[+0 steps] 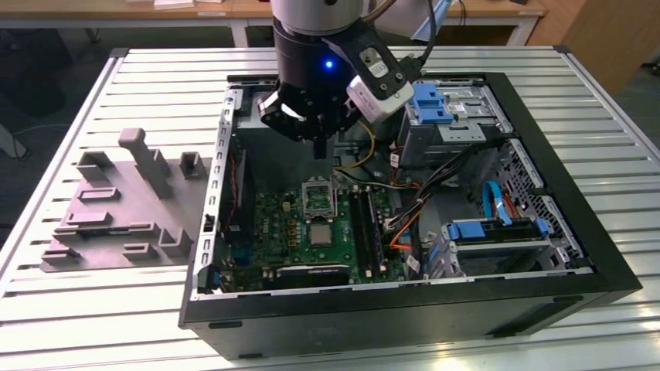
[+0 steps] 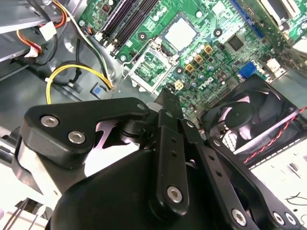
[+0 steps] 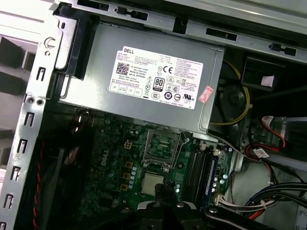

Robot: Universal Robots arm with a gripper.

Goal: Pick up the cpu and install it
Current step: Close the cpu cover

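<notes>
The cpu [image 1: 323, 234] is a small pale square lying flat on the green motherboard [image 1: 270, 224] inside the open computer case. It sits right beside the metal-framed socket [image 1: 318, 196] with the dark centre. My gripper [image 1: 321, 148] hangs above the socket's far end, fingers pointing down, pressed together and holding nothing, well clear of the board. In the second wrist view the fingertips [image 2: 165, 95] sit short of the socket [image 2: 153, 67], with the cpu [image 2: 181, 33] beyond it. In the first wrist view the cpu [image 3: 152, 183] lies just beside the gripper [image 3: 164, 190].
The case walls [image 1: 222, 178] rise around the board. A grey power supply [image 3: 144, 81], a black fan [image 2: 249, 115], drive bays with blue tabs [image 1: 433, 104] and loose cables [image 1: 413, 205] crowd the inside. A grey fixture [image 1: 113, 216] lies on the slatted table at the exterior view's left.
</notes>
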